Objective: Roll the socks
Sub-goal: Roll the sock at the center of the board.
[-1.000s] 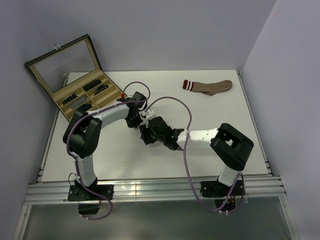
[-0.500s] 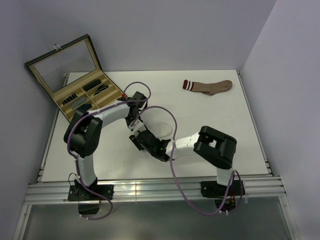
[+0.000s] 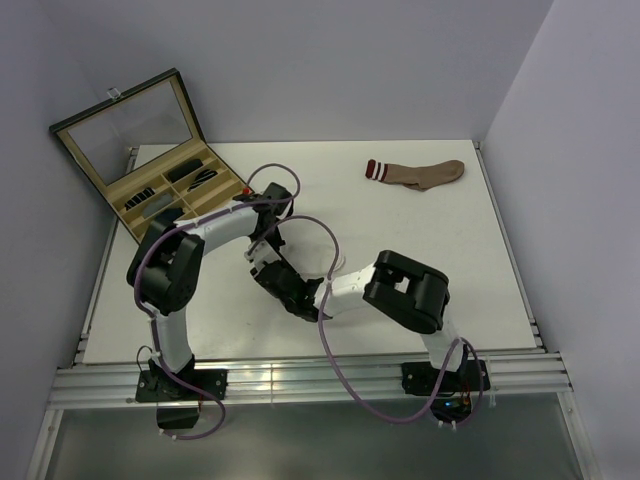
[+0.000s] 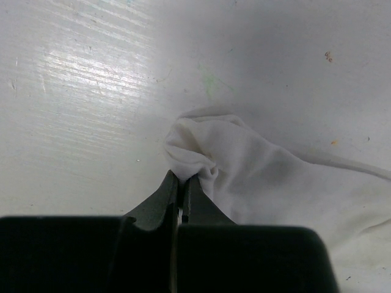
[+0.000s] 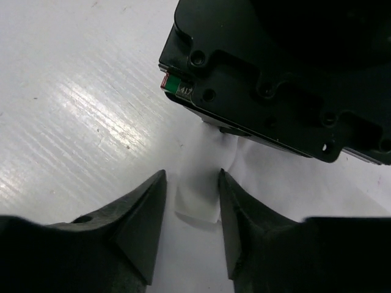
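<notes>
White fabric, bunched at one edge, is clenched between the closed fingertips of the left gripper. This white sock is spread flat on the table near the middle of the top view, and in the left wrist view it extends from the pinch point toward the lower right of the frame. The right gripper is released: its jaws are parted and set on either side of a small raised fold of the same sock. Contact between the fingers and the fold cannot be confirmed. The black body of the left gripper is seen just beyond the fold, in the upper right of the right wrist view. A brown sock with a striped cuff is laid flat in the upper right of the top view, well apart from both grippers. An open case is placed at the upper left.
</notes>
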